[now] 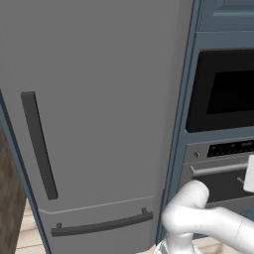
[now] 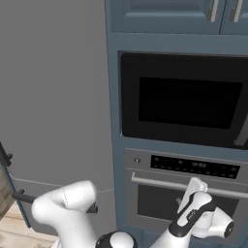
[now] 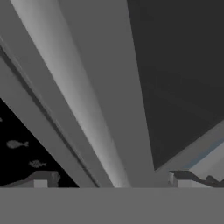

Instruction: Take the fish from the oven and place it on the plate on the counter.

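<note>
The steel-grey oven [image 2: 184, 193] stands with its dark door shut, under a control strip [image 2: 193, 166] with a knob and a dark display. My gripper [image 2: 194, 188] is right at the door's horizontal handle bar [image 2: 155, 182]. In the hand view the pale handle [image 3: 87, 109] runs diagonally between the two fingertips [image 3: 41, 178], which stand wide apart, so my gripper [image 3: 116, 179] is open. The dark door glass [image 3: 179, 65] lies beyond it. The fish is hidden behind the shut door. The plate and the counter are out of view.
A tall grey fridge [image 1: 89, 99] with dark handles stands to the left of the oven. A black-windowed appliance [image 2: 189, 101] is built in above the oven, within blue-grey cabinets [image 2: 164, 19]. A strip of wooden floor [image 1: 30, 233] shows at the lower left.
</note>
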Tool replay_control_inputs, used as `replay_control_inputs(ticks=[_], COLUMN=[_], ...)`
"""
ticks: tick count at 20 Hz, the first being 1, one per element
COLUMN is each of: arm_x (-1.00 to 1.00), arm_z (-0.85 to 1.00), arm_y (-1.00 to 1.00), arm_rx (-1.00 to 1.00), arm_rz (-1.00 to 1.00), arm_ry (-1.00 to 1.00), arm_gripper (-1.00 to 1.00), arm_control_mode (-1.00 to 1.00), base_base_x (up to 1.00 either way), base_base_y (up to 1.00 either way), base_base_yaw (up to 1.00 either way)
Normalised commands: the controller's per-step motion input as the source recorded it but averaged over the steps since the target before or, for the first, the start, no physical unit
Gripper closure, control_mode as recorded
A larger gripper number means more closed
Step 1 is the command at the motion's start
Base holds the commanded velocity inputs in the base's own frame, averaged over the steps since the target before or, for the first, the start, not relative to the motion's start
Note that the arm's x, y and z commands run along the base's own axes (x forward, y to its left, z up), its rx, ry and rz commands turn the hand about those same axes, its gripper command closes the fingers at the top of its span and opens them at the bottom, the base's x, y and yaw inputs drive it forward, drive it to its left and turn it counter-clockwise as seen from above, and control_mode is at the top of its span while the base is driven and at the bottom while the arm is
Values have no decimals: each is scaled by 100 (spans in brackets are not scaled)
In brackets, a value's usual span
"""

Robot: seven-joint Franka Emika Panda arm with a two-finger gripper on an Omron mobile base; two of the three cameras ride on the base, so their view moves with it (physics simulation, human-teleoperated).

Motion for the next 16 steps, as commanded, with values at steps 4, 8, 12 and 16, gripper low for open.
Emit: replay_control_inputs(ticks=[4, 8, 12, 16], arm_x=[45, 38, 32, 28], arm_z=[-24, -23, -32, -25], arm_y=[-47, -38, -24, -10], arm_rx=[0, 0, 0, 0], arm_rz=[0, 0, 0, 0], arm_ry=[0, 0, 0, 0], arm_gripper=[-100, -100, -100, -100], arm_control_mode=[-100, -100, -100, -100], base_base_x=[0, 0, 0, 0], base_base_y=[0, 0, 0, 0], base_base_yaw=[0, 0, 0, 0])
